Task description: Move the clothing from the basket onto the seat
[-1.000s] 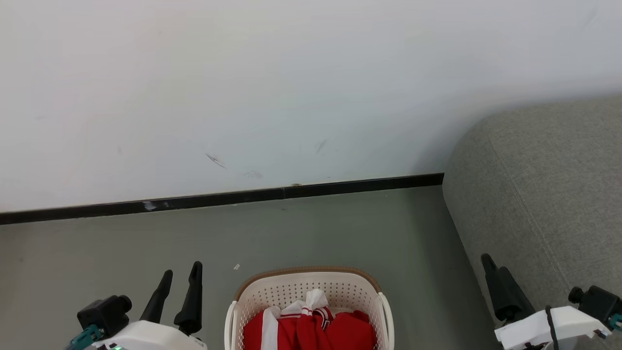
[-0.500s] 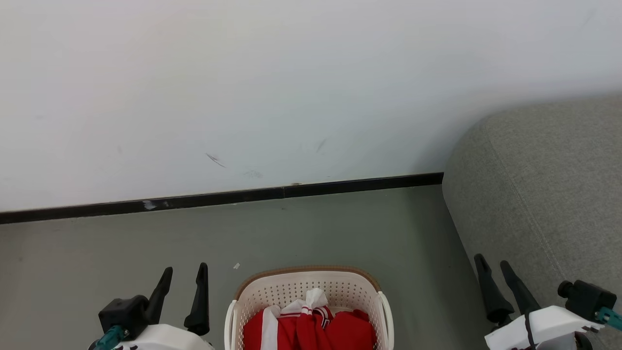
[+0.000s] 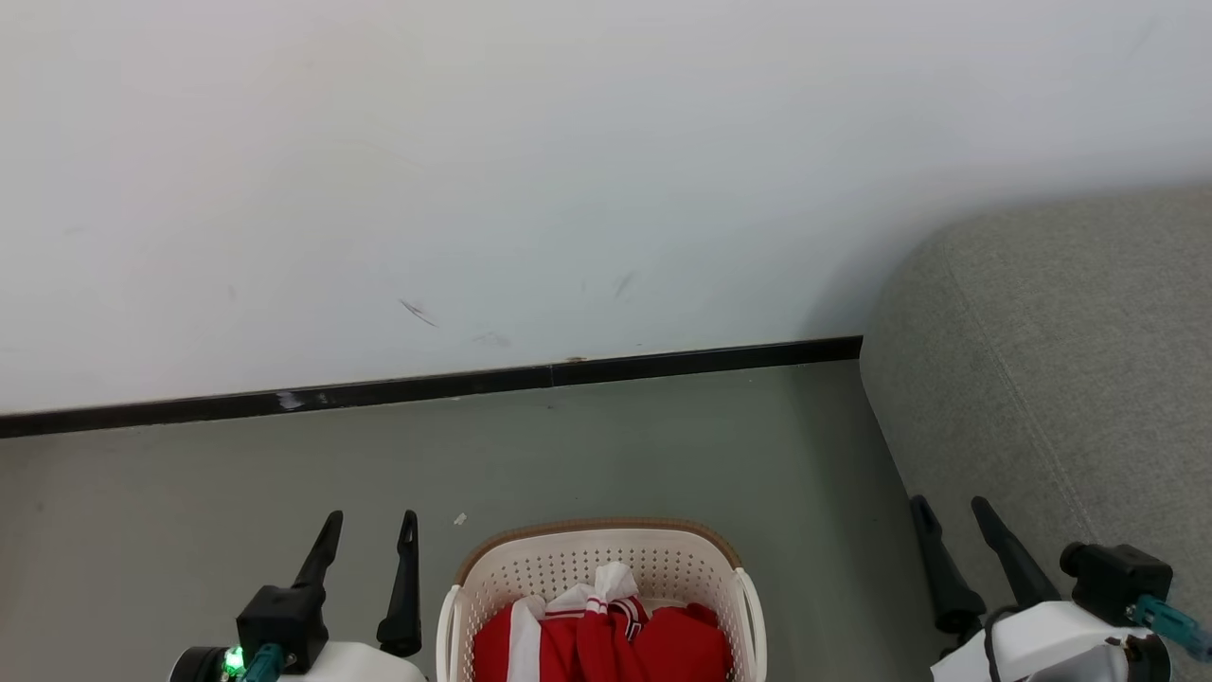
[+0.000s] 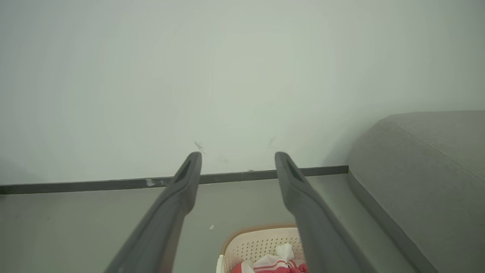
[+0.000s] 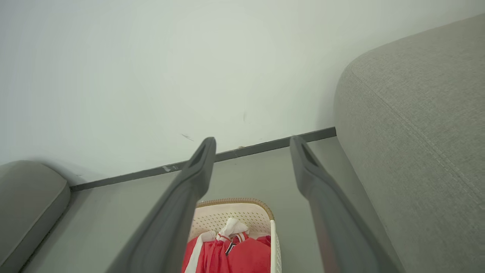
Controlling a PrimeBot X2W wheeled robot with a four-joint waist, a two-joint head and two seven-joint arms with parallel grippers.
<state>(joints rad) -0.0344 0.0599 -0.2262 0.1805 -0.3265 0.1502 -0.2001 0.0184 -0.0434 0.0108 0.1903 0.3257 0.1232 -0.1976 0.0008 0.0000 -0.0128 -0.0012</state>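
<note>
Nothing's been picked up yet. The basket point(image 3: 597, 524) sits on the floor point(image 3: 663, 445) right in front of the robot, well back from the floor's far edge where the baseboard point(image 3: 568, 373) meets the wall point(image 3: 568, 189). All the clothing point(image 3: 606, 644) I can see is heaped inside it, red stuff with a white bit poking up on top. None of it is on the seat point(image 3: 1060, 360), which runs along the floor's right edge, near the basket but not touching it.

The left gripper point(image 3: 371, 519) hangs just left of the basket and the right gripper point(image 3: 947, 502) is off to the basket's right, close to the seat's side. Both have their fingers spread wide with nothing between them, and both point forward over the floor rather than down into the basket.

My guess at why it's set up this way: with the basket in the middle, either arm can dip in, and the wide-open jaws make sense for biting into a soft pile. With the seat on the right, the right arm probably has the shorter carry. That sticking-up white bit looks like the easy first pinch, though loose fabric could drag a second garment out or catch on the rim.
</note>
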